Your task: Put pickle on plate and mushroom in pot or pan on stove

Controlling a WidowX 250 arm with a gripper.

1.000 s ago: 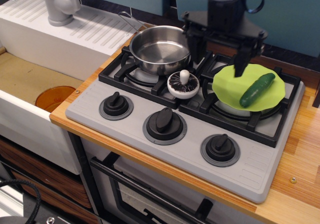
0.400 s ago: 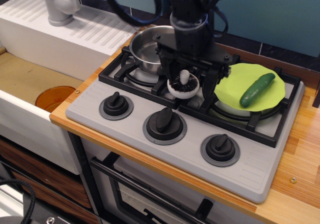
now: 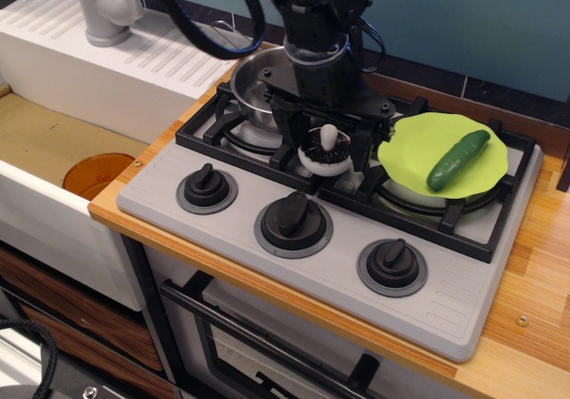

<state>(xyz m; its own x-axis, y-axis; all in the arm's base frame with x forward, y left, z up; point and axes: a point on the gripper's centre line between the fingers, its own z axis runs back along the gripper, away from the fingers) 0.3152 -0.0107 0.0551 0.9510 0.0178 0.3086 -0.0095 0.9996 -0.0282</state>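
Observation.image view: gripper (image 3: 326,147) is seen low over the stove, fingers (image 3: 289,130) spread apart on either side of the mushroom (image 3: 326,154), w/ the cap between them. Contact w/ the cap can't be confirmed; jaws look open, not yet clamped.

Mushroom sits stem-up on the black grate between the two burners, just near-right of the pot (image 3: 264,87). Pot stands on the far-left burner, partly hidden behind the arm; appears empty where visible.

To the right, pickle (image 3: 458,159) lies on the plate (image 3: 427,141), which rests on the right burner. That half of the task is judged done; mushroom still to be moved.

Risks from here:
- Cap is round & smooth, so a squeeze off-centre could pop it out sideways, onto the stove (image 3: 240,230) or towards the knobs (image 3: 293,214).
- Grate bars are uneven, so fingertips could catch on them if pushed lower.
- Right finger is near the plate rim; a sideways drift could nudge plate & pickle.
- Lift too low → pot rim could be struck.
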